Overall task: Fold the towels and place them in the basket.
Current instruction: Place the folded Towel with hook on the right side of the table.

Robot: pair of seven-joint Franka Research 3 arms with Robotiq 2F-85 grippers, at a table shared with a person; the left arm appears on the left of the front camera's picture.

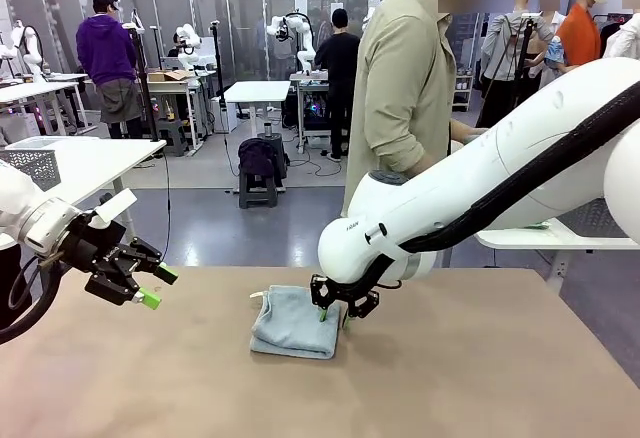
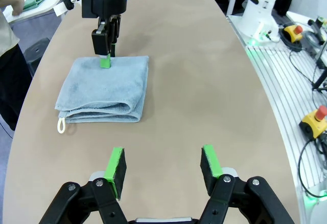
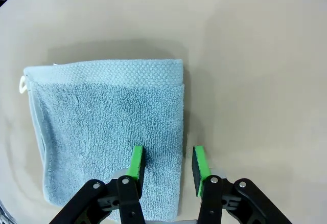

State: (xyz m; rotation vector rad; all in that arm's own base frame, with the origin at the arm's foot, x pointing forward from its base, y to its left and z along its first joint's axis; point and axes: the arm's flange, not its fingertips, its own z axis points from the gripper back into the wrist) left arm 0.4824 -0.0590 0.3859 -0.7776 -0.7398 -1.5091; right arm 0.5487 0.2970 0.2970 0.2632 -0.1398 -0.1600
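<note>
The blue-grey towel lies folded into a thick rectangle near the middle of the tan bench. Its layered fold faces the robot's left side, and a small white loop sticks out at one corner.

The right gripper is down at the towel's far right corner. In the right wrist view it straddles the towel's side edge. One green pad rests on the terry and the other sits just off the cloth over the bare bench. The pads are parted with a gap between them, and the cloth is not pinched. The right arm reaches in low from the right, across the far half of the bench.

The left gripper hovers above the bench on the robot's left side, well apart from the towel. Its jaws are spread wide and it grasps nothing.

Beyond the far right end of the bench, the mint green towel lies on a white side bench, close to the person's hand. A dark mesh basket stands on that same side bench, partly hidden behind the right arm. The person, in a pale olive shirt, stands at the far side.
</note>
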